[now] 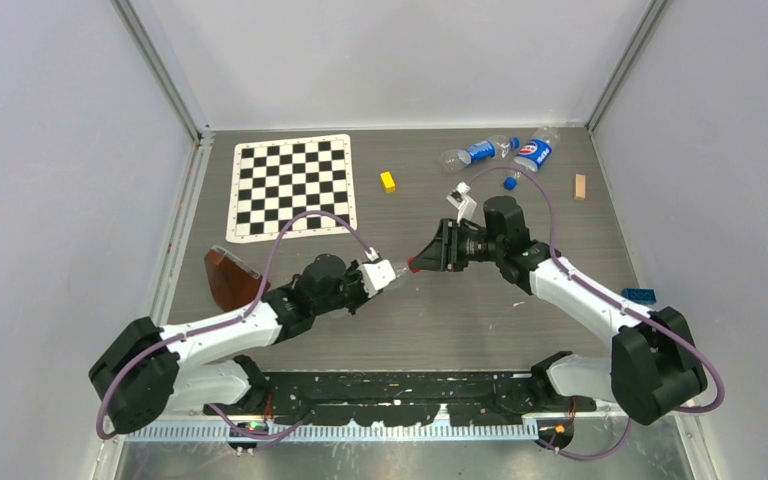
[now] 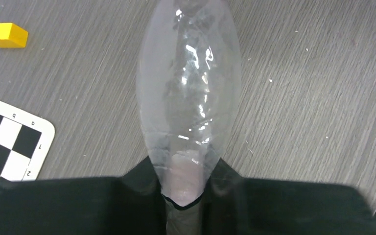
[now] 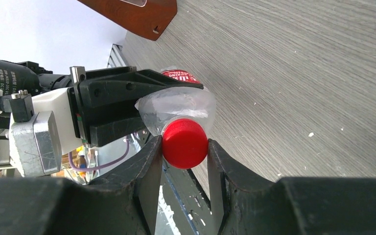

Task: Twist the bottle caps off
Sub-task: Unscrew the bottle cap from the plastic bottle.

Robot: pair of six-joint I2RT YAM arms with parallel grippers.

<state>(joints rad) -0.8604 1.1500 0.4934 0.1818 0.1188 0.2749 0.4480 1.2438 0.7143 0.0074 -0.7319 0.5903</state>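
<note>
At the middle of the table (image 1: pixel 460 320), your left gripper (image 1: pixel 378 276) is clamped on the body of a clear bottle (image 1: pixel 398 269). It holds the bottle tilted, neck raised and pointing toward 3 o'clock. In the left wrist view the clear bottle body fills the centre, running straight out from between the black fingers. The right gripper (image 3: pixel 184 148) meets it head-on from 3 o'clock. Its two fingers pinch the red cap (image 3: pixel 184 143) from either side, and the cap is seated on the neck. Behind the cap you can see a bit of red-and-white label.

Out at 3 o'clock, beside your right arm, a blue brick (image 1: pixel 640 295) lies near the wall. At 9 o'clock a brown piece (image 1: pixel 228 280) sits near the left arm.

Farther off, the checkerboard mat (image 1: pixel 293 187) lies flat at 11 o'clock and the yellow block (image 1: pixel 388 181) at 12. At 1 o'clock, by the back wall, two blue-labelled bottles (image 1: pixel 475 152) lie on their sides, close together. A blue cap (image 1: pixel 510 183) sits on the neck of the right-hand one. A wooden block (image 1: pixel 580 186) lies at 2 o'clock.
</note>
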